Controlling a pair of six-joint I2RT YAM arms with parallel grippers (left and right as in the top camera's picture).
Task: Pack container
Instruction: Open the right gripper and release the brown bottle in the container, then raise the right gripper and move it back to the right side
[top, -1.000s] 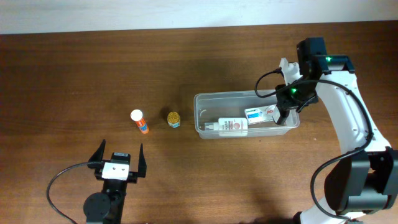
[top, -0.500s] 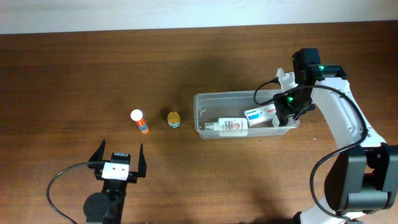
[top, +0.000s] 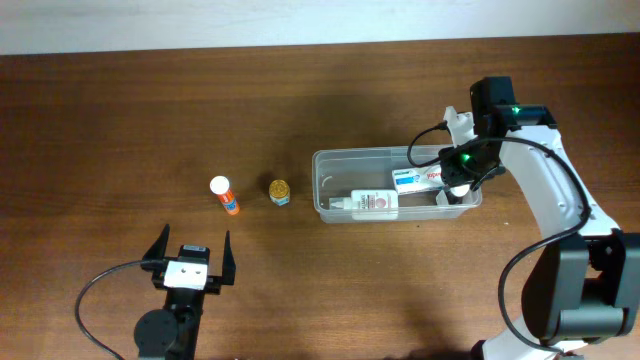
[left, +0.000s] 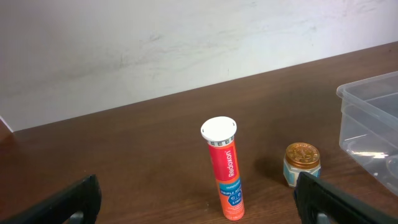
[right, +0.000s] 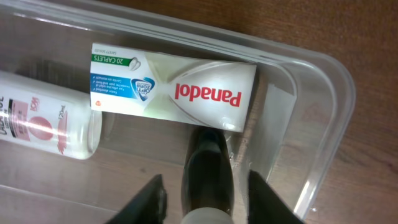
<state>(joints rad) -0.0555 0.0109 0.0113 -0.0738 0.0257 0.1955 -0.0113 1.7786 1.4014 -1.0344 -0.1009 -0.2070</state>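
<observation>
- the right claw (top: 455, 186) hangs inside the right end of the container (top: 320, 200), a clear plastic tub lying right of centre on the brown table (top: 120, 110).
- in the right wrist view, the right claw (right: 208, 183) has its jaws parted. a dark, narrow item (right: 208, 163) with a pale end stands between them, with a sliver of gap on either side, so it does not look pinched.
- just beyond that item a panadol box (right: 171, 87) lies flat on the tub floor, and a white bottle (right: 43, 121) lies on its side further left. the curved end wall of the container (right: 336, 81) sits just to the right of the fingers.
- risk: the dark item looks propped rather than lying flat. if a finger brushes it on the way out, it could tip onto the box or be dragged up.
- risk: the fingers are close to the end wall. catching the rim could shove or lift the light tub.
- the left claw (top: 192, 250) is spread wide and holds nothing, well apart from the container.
- an orange tube (left: 226, 168) stands upright ahead of the left claw, with a small jar (left: 303, 163) beside it. both are outside the tub, so packing looks unfinished, and a careless approach could topple the tall tube.
</observation>
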